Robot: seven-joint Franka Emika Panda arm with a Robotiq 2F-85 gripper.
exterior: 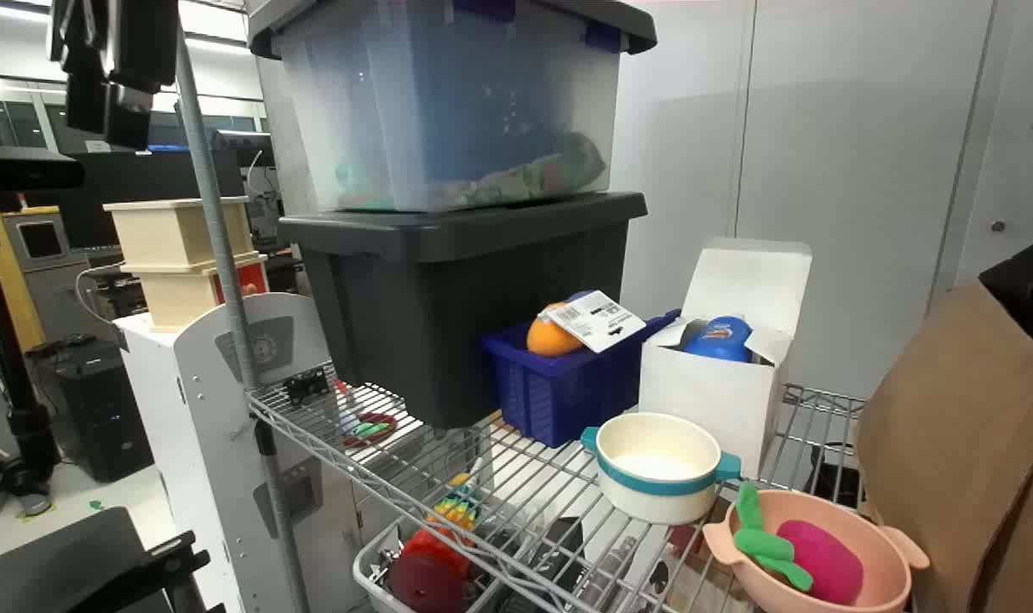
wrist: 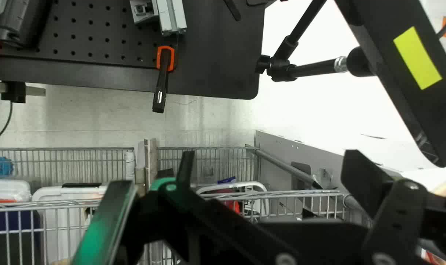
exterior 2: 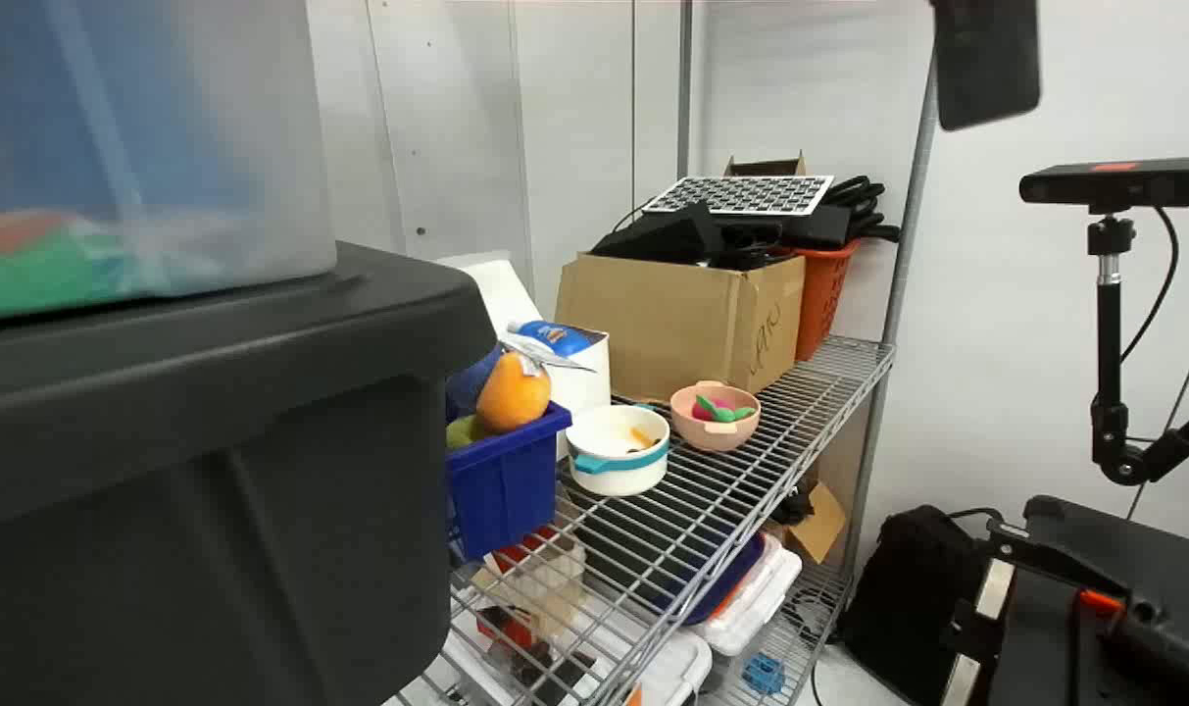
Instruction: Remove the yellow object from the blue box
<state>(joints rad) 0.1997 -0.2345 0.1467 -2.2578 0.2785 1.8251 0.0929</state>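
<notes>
The yellow object [exterior: 550, 337] is a rounded orange-yellow item with a white tag. It sits at the top of the blue box [exterior: 559, 404], partly above its rim. In an exterior view the blue box [exterior 2: 506, 495] is partly cut off by the dark-grey tote. A yellow-green item [exterior 2: 467, 431] and a dark-blue item lie beside it in the box. My gripper [wrist: 272, 171] is open, with nothing between its fingers. It also shows in an exterior view [exterior: 111, 106], high at the upper left, far from the box. The wrist view shows neither object nor box.
A dark-grey tote [exterior: 456, 298] with a clear bin [exterior: 448, 111] on it stands against the blue box. A white box [exterior: 708, 396], a white pot [exterior: 652, 502] and a pink bowl [exterior: 891, 570] stand on the wire shelf. A shelf post [exterior: 218, 230] rises near the gripper.
</notes>
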